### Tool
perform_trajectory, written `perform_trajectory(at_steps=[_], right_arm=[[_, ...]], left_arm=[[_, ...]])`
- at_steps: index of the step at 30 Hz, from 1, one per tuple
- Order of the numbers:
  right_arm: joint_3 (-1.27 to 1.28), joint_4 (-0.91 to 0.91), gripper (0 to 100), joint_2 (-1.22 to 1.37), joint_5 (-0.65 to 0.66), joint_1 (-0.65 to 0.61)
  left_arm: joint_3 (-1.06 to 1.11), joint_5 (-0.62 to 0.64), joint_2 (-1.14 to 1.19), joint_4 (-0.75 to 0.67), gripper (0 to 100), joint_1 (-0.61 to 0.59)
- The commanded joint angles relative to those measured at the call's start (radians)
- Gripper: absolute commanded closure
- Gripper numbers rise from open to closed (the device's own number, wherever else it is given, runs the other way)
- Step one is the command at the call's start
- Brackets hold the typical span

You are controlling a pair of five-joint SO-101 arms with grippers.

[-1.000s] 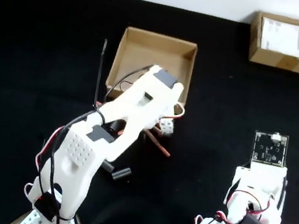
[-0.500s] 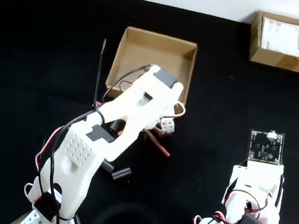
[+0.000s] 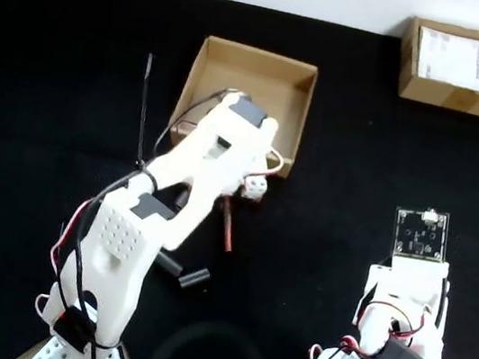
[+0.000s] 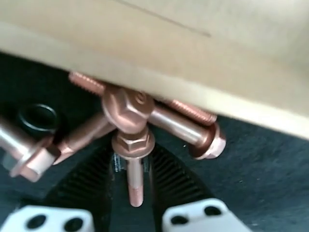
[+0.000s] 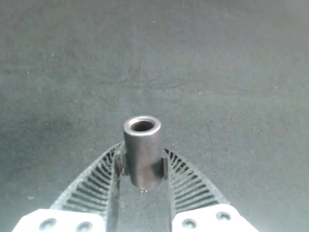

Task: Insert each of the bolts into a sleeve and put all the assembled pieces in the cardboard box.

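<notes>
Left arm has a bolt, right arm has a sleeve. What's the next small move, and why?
Probably lift the left gripper clear of the pile: its jaws are shut on one bolt whose head touches other bolts beside the cardboard box, and the right gripper holds a sleeve with its bore open, ready for it.

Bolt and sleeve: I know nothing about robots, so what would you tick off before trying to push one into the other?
1. Left gripper grips a bolt: ok, fingers shut on its shank.
2. Right gripper grips a sleeve: ok.
3. Sleeve opening empty: ok.
4. Held bolt free of the loose bolts beside the cardboard box: not ok, its head seems to touch them.
5. Bolt lined up with sleeve: not ok, the arms are apart.
</notes>
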Motion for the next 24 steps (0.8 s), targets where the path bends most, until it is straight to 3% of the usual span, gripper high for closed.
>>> perform_trajectory(at_steps=[1, 6, 11, 14, 19, 24], right_arm=[[-0.005, -0.022, 99.2, -0.004, 0.008, -0.005], [-0.005, -0.058, 99.2, -0.005, 0.008, -0.041], [-0.035, -0.085, 99.2, -0.012, 0.002, -0.130], [-0.082, -0.004, 99.2, -0.010, -0.017, -0.217], [-0.194, 0.156, 99.2, -0.010, -0.287, -0.409], [-0.206, 0.166, 99.2, -0.013, -0.482, -0.599]], left_arm=[[-0.010, -0.037, -0.031, 0.068, 99, 0.064], [-0.012, -0.118, -0.087, 0.106, 99, 0.127], [-0.012, -0.169, -0.289, 0.098, 99, 0.131], [-0.010, -0.198, -0.427, 0.098, 99, 0.131], [-0.002, -0.269, -0.618, 0.106, 99, 0.131], [-0.001, -0.350, -0.792, 0.157, 99, 0.131]])
